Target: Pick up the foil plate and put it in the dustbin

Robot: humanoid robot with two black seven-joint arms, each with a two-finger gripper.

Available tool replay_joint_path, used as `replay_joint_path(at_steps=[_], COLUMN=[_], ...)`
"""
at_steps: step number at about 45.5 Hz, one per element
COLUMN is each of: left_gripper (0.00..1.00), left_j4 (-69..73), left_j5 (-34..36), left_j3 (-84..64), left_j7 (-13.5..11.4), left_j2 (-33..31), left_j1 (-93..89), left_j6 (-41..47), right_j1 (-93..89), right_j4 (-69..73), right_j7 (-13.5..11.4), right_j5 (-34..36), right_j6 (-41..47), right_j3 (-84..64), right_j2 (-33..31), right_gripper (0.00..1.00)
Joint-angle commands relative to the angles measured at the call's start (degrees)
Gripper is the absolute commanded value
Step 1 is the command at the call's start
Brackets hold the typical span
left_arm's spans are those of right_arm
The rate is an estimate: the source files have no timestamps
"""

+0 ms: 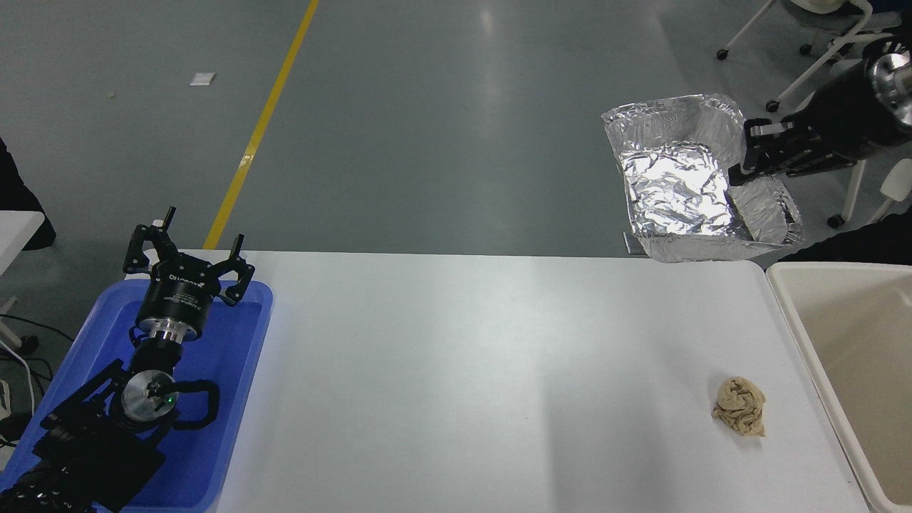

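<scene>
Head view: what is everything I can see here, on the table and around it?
Shiny silver crinkled foil plate: one, held in the air beyond the table's far right edge.
Large cream-white plastic dustbin: one, beige inside, at the table's right end.
Blue plastic tray: one, at the table's left end.
Small crumpled tan paper ball: one, on the table near the dustbin.
White table: one, across the lower picture.
White-framed chairs: at least one, top right on the grey floor.
Yellow floor line: one, upper left.
Left gripper: black, open, parked over the blue tray.
Right gripper: black, shut on the foil plate's right rim.
</scene>
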Motion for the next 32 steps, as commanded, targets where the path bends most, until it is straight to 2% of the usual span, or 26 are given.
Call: replay_joint_path(at_steps=[1, 12, 25, 32], left_gripper=[1.00, 1.00, 1.00, 1.00], left_j4=[0.00, 0.00, 0.00, 0.00], left_j5=[0.00, 0.00, 0.00, 0.00], left_j3=[0.03, -0.06, 0.03, -0.06], left_j7=[0.00, 0.00, 0.00, 0.00], left_j2=[0.00, 0.00, 0.00, 0.00], left_j1=[-0.02, 0.07, -0.02, -0.02], left_j6=[0.00, 0.00, 0.00, 0.00], right_j1=[0.26, -6.50, -24.51, -37.35], right_j4=[0.42, -3.27, -18.03, -29.28], right_j7=[-0.12, -0.29, -1.08, -5.73], right_j5=[-0.03, -0.12, 4.71, 8.32], right_j6=[-0.01, -2.99, -15.38, -24.79], right_j3=[-0.27, -0.62, -0.71, -0.45], right_j2=[0.06, -0.47, -1.44, -1.79], right_gripper=[0.00, 0.00, 0.00, 0.00])
